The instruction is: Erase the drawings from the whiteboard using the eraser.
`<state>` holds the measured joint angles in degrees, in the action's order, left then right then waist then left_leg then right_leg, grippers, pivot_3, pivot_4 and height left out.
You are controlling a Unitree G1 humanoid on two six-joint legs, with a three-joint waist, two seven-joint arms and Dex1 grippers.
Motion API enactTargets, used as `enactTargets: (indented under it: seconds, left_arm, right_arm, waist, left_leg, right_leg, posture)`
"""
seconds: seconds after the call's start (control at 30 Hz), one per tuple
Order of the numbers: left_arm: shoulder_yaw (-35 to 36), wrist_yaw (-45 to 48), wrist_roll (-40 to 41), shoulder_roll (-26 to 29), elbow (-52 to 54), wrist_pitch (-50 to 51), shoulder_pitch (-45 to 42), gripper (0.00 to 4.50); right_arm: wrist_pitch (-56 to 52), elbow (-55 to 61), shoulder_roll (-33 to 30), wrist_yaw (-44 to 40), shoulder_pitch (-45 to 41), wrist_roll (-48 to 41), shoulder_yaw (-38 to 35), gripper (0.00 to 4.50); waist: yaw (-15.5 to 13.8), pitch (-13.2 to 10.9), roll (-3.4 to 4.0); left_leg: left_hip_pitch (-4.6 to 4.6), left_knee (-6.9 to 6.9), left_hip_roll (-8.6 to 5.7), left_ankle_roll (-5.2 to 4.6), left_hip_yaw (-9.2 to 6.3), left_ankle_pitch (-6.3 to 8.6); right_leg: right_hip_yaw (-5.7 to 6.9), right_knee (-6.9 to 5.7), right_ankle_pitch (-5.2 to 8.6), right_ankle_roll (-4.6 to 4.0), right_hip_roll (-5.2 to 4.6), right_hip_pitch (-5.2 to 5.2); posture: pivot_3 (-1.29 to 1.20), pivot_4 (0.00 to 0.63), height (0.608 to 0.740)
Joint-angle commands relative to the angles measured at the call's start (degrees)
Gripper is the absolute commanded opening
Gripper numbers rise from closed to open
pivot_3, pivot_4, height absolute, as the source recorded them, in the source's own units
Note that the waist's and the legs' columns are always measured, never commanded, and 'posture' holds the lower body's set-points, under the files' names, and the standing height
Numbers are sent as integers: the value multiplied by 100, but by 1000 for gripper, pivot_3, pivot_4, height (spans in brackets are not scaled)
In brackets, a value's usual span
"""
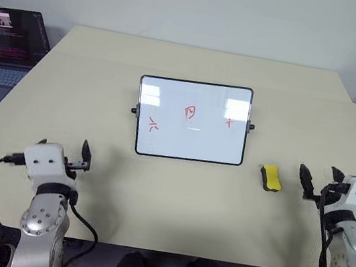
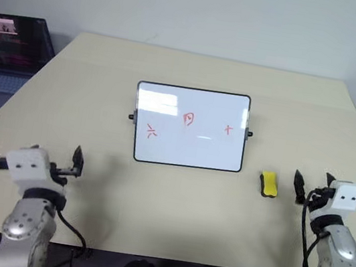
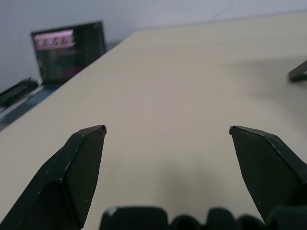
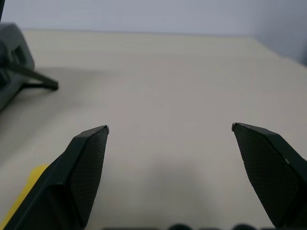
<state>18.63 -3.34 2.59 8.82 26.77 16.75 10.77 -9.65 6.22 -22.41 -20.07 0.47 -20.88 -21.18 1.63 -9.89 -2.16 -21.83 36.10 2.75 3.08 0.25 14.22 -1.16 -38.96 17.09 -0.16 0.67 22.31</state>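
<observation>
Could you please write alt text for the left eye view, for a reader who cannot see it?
A whiteboard bearing three red drawings stands on a beige table, a yellow eraser to its right. The open left gripper and right gripper hover nearer the camera.

Eraser [image 1: 270,178] lies right of the whiteboard [image 1: 192,119], between it and right gripper [image 1: 320,178].

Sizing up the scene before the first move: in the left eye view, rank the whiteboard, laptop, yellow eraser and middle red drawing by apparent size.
1. Glossy black-framed whiteboard
2. Dark laptop, cut off by the view's edge, so unsure
3. Yellow-topped eraser block
4. Middle red marker drawing
</observation>
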Motion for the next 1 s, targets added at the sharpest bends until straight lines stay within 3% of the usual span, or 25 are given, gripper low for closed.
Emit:
enactTargets:
  seconds: [0.03, 0.17, 0.27, 0.33, 0.63, 0.77, 0.9, 1.0]
  left_arm:
    - [-113, -156, -209, -91, 150, -234, -39, 4500]
    - [-174, -171, -226, -161, 174, -177, -30, 4500]
    - [-142, 190, -32, 116, 135, -125, -265, 4500]
    - [71, 688, 506, 370, 44, -312, -529, 4500]
    - [161, 3332, 2806, 2274, -182, 763, -2019, 4500]
    - [-646, 4560, 3431, 2970, -140, 1480, -2563, 4500]
    - [-1099, 5762, 3677, 3665, 14, 1655, -2346, 4500]
    - [-1421, 6265, 3672, 3827, 60, 1562, -2295, 4500]
  right_arm:
    - [-181, 158, -130, 40, -42, -3, -48, 4456]
    - [-326, 369, -32, 264, 75, 12, -99, 4456]
    - [-463, 785, -200, 172, 72, -125, -192, 4456]
    - [-712, 1076, -186, 363, 4, -280, -321, 4456]
    - [-2149, 2874, -86, 801, 286, -914, 30, 4456]
    - [-2834, 3374, -143, 1066, 474, -1116, 26, 4456]
    - [-3984, 3615, -35, 1569, 106, -1505, 381, 4456]
    - [-4357, 3573, 68, 1829, -115, -1486, 527, 4456]
  waist:
    - [0, 1, 0]
    - [-2, 2, -2]
    - [0, -2, 5]
    - [-2, -2, 5]
    - [9, 1, 11]
    - [-5, -1, 6]
    - [61, -4, 8]
    - [64, -6, 13]
  left_leg:
    - [0, 0, 0, 0, 0, 0]
    - [4, 3, -9, 0, 2, 0]
    - [2, 2, -6, 0, 2, 0]
    - [3, 2, -6, 0, 0, 0]
    - [0, 0, -3, 3, -7, -1]
    - [2, 2, -6, 5, -10, -1]
    - [5, 1, -1, 6, -10, 1]
    - [7, -3, -3, 6, -11, 1]
  right_leg:
    - [0, 0, 0, 0, 0, 0]
    - [-5, 0, -2, 3, -8, -7]
    - [-2, -2, -1, 3, -5, -4]
    - [1, -4, -1, 3, 3, -3]
    - [6, -2, 1, 4, 3, -2]
    - [14, 4, 3, 7, 4, 2]
    - [-1, 3, 3, 8, 2, 4]
    - [-6, -2, 5, 4, 8, 5]
  posture:
    - [0, 150, 740]
    - [0, 150, 740]
    - [0, 150, 740]
    - [0, 150, 740]
    - [0, 150, 740]
    - [0, 150, 740]
    - [0, 150, 740]
    - [0, 150, 740]
